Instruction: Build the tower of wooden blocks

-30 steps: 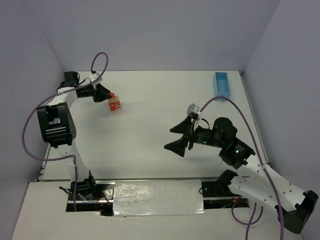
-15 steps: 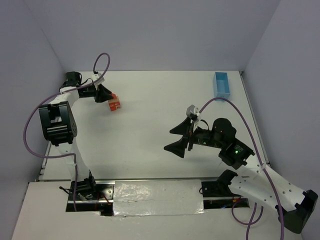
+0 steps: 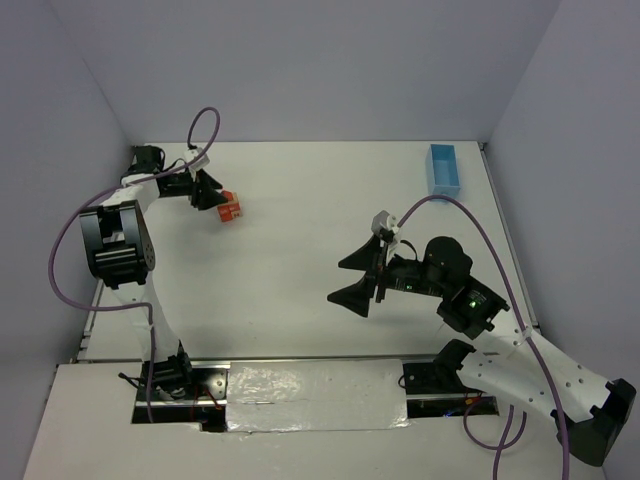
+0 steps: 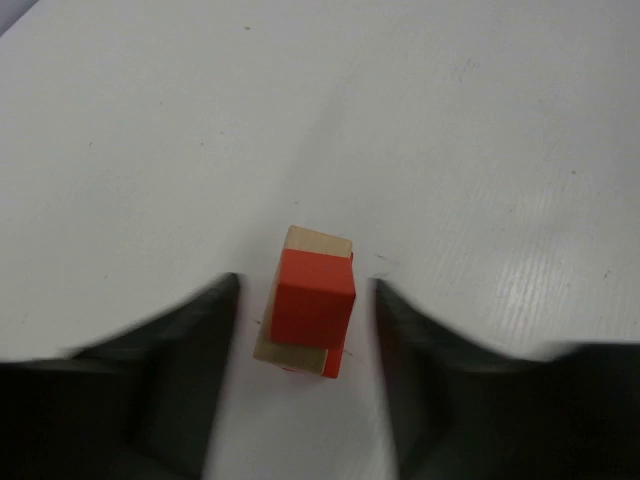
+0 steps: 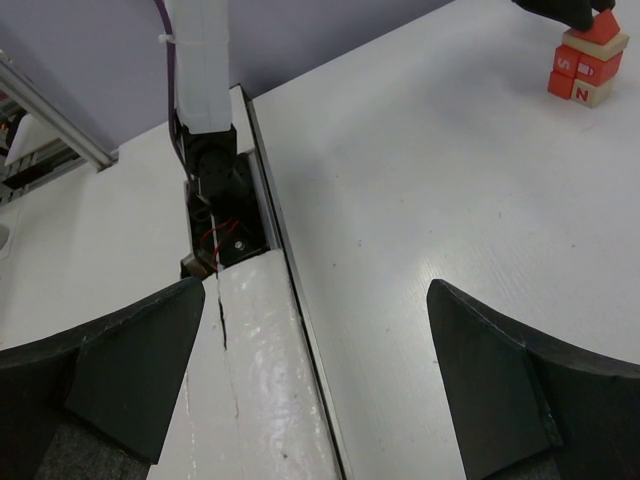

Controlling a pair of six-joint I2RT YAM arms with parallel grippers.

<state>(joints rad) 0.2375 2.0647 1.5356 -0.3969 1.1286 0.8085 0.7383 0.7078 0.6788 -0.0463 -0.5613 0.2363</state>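
Observation:
The wood block tower (image 3: pixel 231 208) stands at the far left of the table as a small stack of red-orange and tan blocks. In the left wrist view the tower (image 4: pixel 313 300) shows a red block on top of a tan one. My left gripper (image 3: pixel 214 196) is open around it, and its fingers (image 4: pixel 195 335) leave a gap of table on each side. My right gripper (image 3: pixel 338 278) hangs wide open and empty over the middle right of the table. Its wrist view shows the tower (image 5: pixel 588 65) far off, with lettered red and tan blocks.
A light-blue tray (image 3: pixel 444 168) sits at the far right corner. The left arm's base and cable (image 5: pixel 205 150) stand at the table's near edge. A foil-covered strip (image 3: pixel 315 395) runs between the two arm bases.
My left arm has shifted slightly while its gripper opens wider around the tower. The right arm has not moved.

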